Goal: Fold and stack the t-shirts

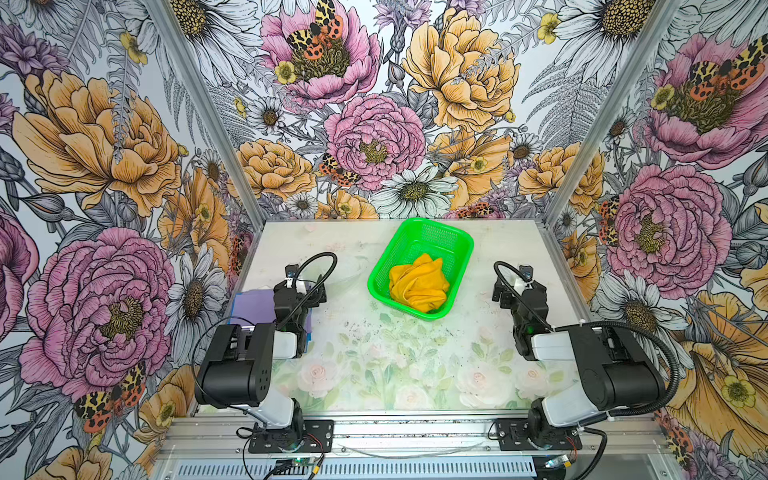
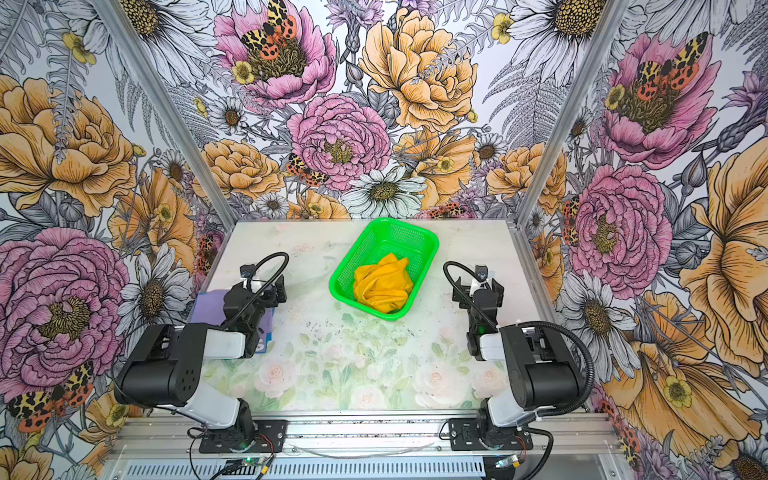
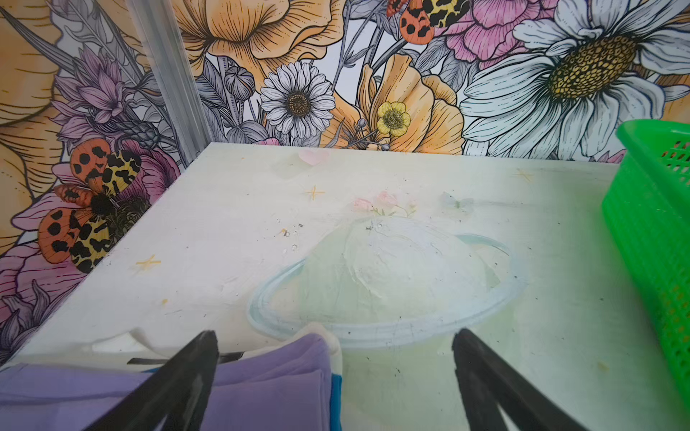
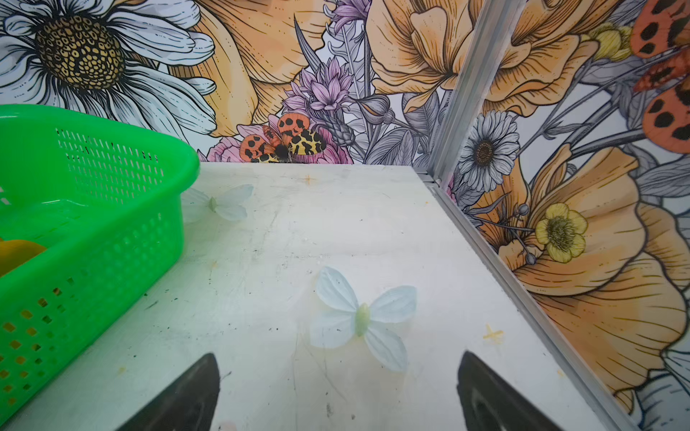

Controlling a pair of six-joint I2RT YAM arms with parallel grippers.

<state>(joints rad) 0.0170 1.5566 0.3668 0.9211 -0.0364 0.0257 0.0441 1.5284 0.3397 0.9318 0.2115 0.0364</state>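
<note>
**Hovering wide open, both grippers holding nothing**

The left gripper [image 1: 302, 291] is hanging with its jaws spread wide and gripping nothing, over the far edge of the lavender t-shirt [image 1: 252, 308]. That shirt is lying flat in folded layers near the left side of the table [image 1: 395, 357]. The right gripper [image 1: 519, 289] is hanging equally wide and empty over bare table near the right wall. The mustard-yellow t-shirt [image 1: 419, 286] is sitting crumpled inside the green basket [image 1: 432, 223], which is resting toward the back, between the two arms.

shirt [image 1: 419, 286] in basket [image 1: 432, 237], other shirt [image 1: 253, 305] left
</note>
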